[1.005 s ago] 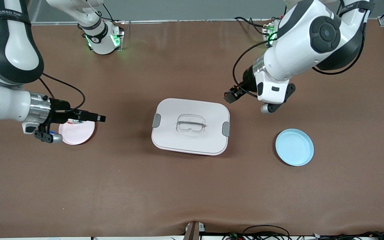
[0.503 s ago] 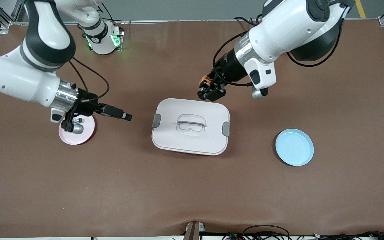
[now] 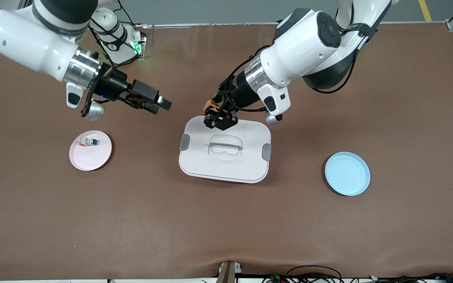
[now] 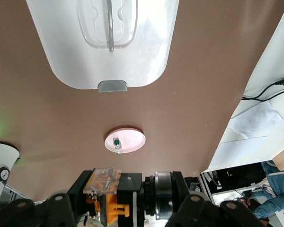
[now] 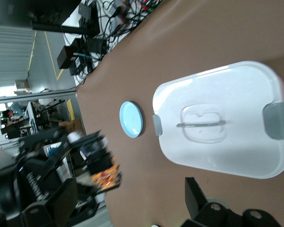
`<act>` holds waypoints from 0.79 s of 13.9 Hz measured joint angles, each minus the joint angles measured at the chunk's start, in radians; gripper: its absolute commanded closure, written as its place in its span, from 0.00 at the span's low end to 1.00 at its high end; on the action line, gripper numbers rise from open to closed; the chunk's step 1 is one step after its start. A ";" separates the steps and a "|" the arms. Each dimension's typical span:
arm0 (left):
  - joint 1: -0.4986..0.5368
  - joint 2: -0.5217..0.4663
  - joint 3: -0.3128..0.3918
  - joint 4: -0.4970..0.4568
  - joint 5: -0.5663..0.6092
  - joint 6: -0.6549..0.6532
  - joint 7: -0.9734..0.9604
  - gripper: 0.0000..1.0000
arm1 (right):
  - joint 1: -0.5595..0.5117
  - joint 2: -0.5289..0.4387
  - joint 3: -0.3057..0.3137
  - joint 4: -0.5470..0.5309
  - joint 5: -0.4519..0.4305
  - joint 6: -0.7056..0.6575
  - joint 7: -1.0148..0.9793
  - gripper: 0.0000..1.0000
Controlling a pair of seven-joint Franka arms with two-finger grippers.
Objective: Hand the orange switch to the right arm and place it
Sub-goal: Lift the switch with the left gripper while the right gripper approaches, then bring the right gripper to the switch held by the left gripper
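Note:
My left gripper (image 3: pixel 213 114) is shut on the orange switch (image 3: pixel 210 104) and holds it over the edge of the white lidded box (image 3: pixel 250 165) that is farther from the front camera. In the left wrist view the orange switch (image 4: pixel 106 201) sits between the jaws. My right gripper (image 3: pixel 159 105) is open and empty. It hangs in the air over bare table beside the box, toward the right arm's end, pointing at the left gripper. The right wrist view shows the switch (image 5: pixel 106 178) a short way in front of one of its own fingers (image 5: pixel 195 194).
A pink plate (image 3: pixel 96 157) toward the right arm's end holds a white switch with a green cap (image 3: pixel 87 141). A blue plate (image 3: pixel 347 173) lies toward the left arm's end. Cables run along the table's front edge.
My left gripper has carried the switch toward the right arm's end, to over the box's edge. My right gripper has risen from over the pink plate and moved toward the left gripper.

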 measured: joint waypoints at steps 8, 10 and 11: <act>-0.012 0.013 0.001 0.005 0.019 0.013 0.000 0.68 | 0.057 0.010 0.001 0.034 -0.162 0.009 -0.003 0.00; -0.012 0.013 0.001 0.006 0.024 0.013 0.000 0.68 | 0.068 0.023 0.001 0.053 -0.163 0.009 -0.004 0.00; -0.012 0.013 0.001 0.007 0.028 0.013 0.000 0.68 | 0.075 0.033 0.001 0.064 -0.164 0.009 -0.004 0.00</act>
